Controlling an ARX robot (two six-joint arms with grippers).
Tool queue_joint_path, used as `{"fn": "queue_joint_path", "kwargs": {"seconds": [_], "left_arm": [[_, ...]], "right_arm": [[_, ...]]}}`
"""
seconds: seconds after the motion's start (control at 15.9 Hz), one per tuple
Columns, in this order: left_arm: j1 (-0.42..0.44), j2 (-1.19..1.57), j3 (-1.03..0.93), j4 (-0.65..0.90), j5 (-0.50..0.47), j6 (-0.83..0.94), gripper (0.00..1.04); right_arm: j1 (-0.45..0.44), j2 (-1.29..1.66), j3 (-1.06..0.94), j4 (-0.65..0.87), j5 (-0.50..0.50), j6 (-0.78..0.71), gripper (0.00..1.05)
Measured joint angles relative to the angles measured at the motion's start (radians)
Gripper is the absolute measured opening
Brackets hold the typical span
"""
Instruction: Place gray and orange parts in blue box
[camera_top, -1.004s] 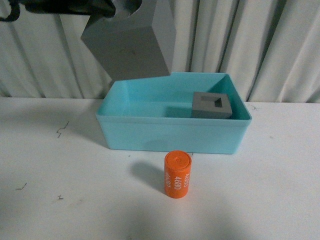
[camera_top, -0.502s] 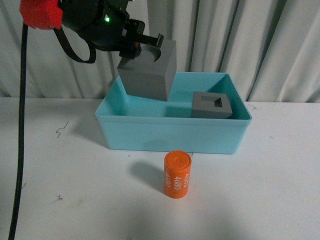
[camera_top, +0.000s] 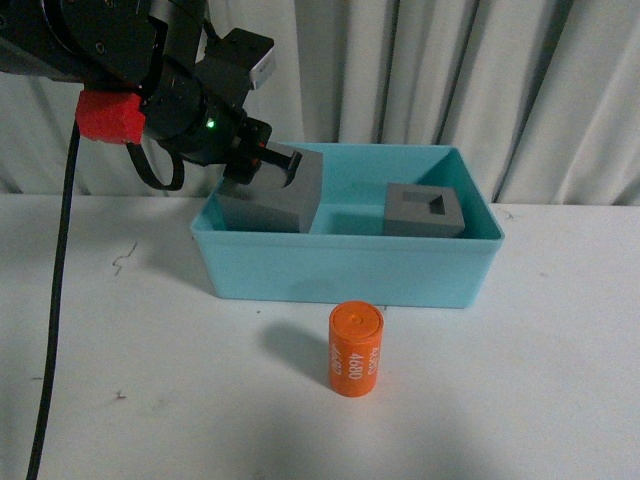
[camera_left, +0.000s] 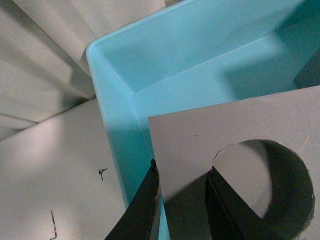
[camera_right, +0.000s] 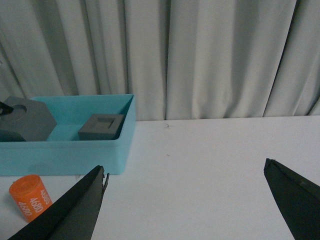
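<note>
Left gripper (camera_top: 268, 166), clamping the round-hole cube (camera_top: 262, 208), has sunk into the blue box (camera_top: 340, 268) at its left end. Right gripper (camera_right: 185, 168) gapes wide.

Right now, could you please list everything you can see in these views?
Blue box: one, turquoise, on the table's middle, near the curtain.
Round-hole cube: one, gray, inside the box's left end, gripped.
Rectangular-hole cube: one, gray, inside the box's right end.
Cylinder: one, orange with white "4680" print, upright on the table in front of the box.
Table: one, white, with small dark marks.
Curtain: one, pale gray, behind the table.
Cable: one, black, hanging below the left arm.
Left arm: one, black with a red block, over the box's left end; jaws shut on the round-hole cube's wall.
Right arm: only its black jaws show, open, above the table.
</note>
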Motion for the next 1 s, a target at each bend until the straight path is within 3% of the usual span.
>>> {"fn": "queue_joint_path", "kwargs": {"seconds": [0.38, 0.69, 0.75, 0.88, 1.0], "left_arm": [[0.021, 0.023, 0.014, 0.011, -0.003, 0.003, 0.22], [0.059, -0.043, -0.046, -0.013, 0.043, -0.04, 0.85], [0.087, -0.135, -0.088, -0.053, 0.1, -0.1, 0.99], [0.16, -0.399, -0.221, -0.084, 0.262, -0.204, 0.98], [0.343, -0.757, -0.475, -0.188, 0.484, -0.288, 0.98]], "right_arm": [[0.0, 0.0, 0.0, 0.0, 0.0, 0.0, 0.98], [0.0, 0.0, 0.0, 0.0, 0.0, 0.0, 0.98], [0.0, 0.0, 0.0, 0.0, 0.0, 0.0, 0.98], [0.0, 0.0, 0.0, 0.0, 0.0, 0.0, 0.98], [0.0, 0.0, 0.0, 0.0, 0.0, 0.0, 0.98]]}}
